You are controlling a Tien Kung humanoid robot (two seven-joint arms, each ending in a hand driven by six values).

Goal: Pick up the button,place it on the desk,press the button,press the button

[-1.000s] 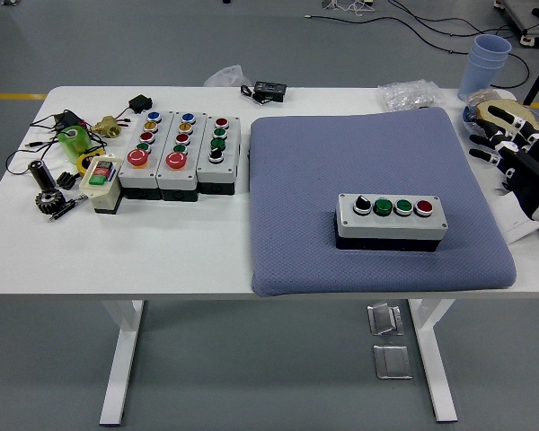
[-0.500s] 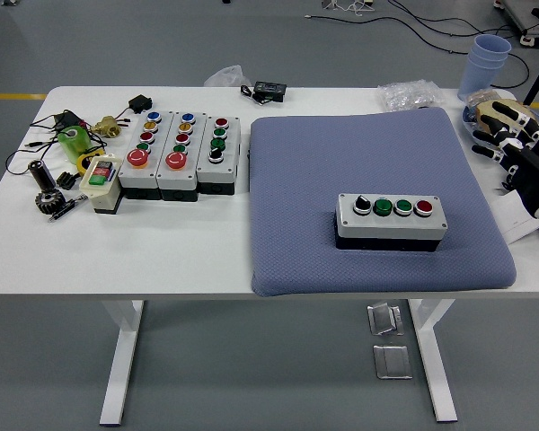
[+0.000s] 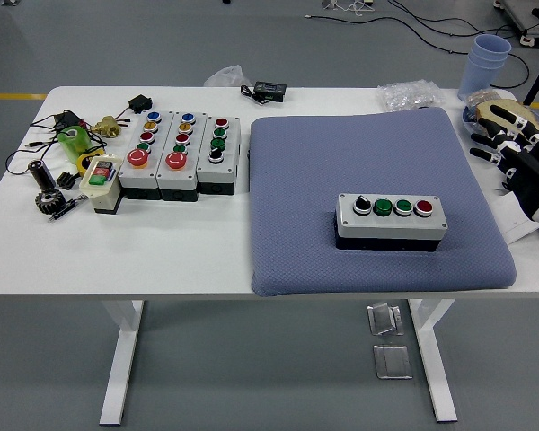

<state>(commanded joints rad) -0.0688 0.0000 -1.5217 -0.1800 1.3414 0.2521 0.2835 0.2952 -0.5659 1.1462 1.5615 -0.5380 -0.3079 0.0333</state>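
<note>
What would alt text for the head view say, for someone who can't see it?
A grey button box with a black knob, two green buttons and one red sits on a blue-grey pad on a white table. The robot's right hand hovers open at the right edge, holding nothing. Three more button boxes stand left of the pad.

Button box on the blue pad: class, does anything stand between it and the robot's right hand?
Nothing visible does. The right hand hovers at the table's right edge, fingers relaxed, and only bare blue pad lies between it and the button box.
</note>
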